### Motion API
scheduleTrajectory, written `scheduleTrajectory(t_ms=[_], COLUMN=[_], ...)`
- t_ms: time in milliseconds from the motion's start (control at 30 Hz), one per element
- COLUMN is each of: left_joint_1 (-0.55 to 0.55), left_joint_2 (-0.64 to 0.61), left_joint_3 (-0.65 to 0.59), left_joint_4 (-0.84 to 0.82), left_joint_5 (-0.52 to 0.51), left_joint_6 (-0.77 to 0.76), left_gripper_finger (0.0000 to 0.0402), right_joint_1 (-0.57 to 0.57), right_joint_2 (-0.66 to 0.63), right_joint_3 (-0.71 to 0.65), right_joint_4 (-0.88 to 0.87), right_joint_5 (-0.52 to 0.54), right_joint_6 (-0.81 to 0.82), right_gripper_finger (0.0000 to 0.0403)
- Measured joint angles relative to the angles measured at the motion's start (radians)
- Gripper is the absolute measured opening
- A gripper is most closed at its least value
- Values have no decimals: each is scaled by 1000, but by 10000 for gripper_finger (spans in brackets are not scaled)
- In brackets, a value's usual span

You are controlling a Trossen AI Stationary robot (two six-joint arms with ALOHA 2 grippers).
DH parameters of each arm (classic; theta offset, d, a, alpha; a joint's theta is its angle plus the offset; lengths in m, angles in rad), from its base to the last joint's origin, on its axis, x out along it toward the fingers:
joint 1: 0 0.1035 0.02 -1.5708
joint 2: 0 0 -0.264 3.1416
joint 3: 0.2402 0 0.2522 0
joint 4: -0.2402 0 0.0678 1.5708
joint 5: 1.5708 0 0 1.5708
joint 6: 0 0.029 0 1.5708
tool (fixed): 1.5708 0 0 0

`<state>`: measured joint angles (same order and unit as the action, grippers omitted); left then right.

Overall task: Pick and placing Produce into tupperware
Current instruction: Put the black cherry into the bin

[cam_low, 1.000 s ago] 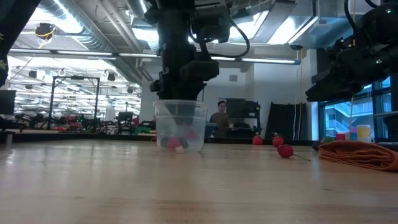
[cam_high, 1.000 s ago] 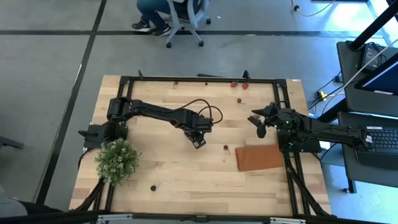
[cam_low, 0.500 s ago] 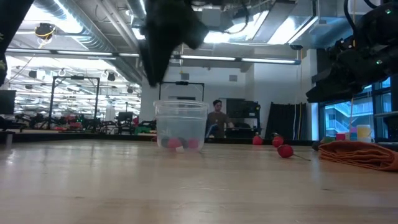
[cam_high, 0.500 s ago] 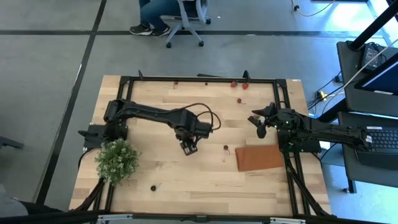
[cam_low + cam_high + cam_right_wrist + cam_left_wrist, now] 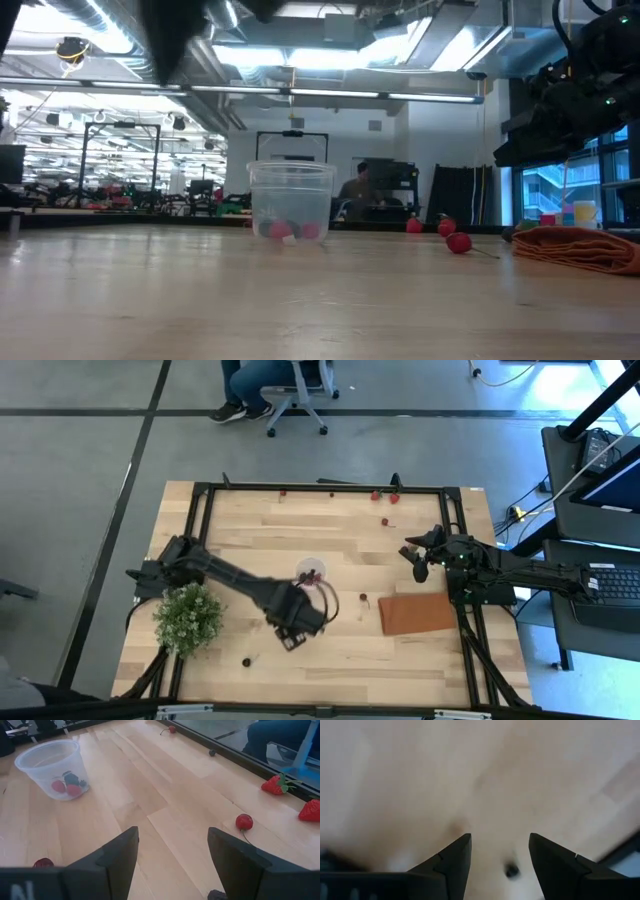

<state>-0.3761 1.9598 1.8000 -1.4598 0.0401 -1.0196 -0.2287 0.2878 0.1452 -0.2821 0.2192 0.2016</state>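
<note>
Translucent plastic, the tupperware (image 5: 310, 572) stands mid-table holding a few berries (image 5: 67, 784). The left gripper (image 5: 291, 639), jaws spread and empty, hovers near a dark berry (image 5: 246, 661) at the near edge, seemingly the next pick, needing descent and a pinch. The right gripper (image 5: 417, 558) waits at the right, also spread.

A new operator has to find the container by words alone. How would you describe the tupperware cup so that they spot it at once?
Start at the wooden table and look to its middle, between the leafy green bush and the reddish-brown mat. There stands the tupperware cup, upright. It is the only clear, round, thin-rimmed container, with a few red and dark berries in its bottom.
</note>
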Motion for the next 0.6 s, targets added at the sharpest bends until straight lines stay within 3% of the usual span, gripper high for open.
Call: scheduleTrajectory(t_ms=[267, 600], left_joint_1=[-116, -179], left_joint_2=[1, 1], left_joint_3=[-111, -367], left_joint_4=[29, 422], left_joint_5=[188, 262], left_joint_6=[-292, -455], left_gripper_finger=[190, 190], right_joint_1=[0, 0], right_joint_2=[0, 0], right_joint_3=[0, 0], right_joint_4=[0, 0], right_joint_5=[0, 0], right_joint_6=[0, 3], right_gripper_finger=[240, 240])
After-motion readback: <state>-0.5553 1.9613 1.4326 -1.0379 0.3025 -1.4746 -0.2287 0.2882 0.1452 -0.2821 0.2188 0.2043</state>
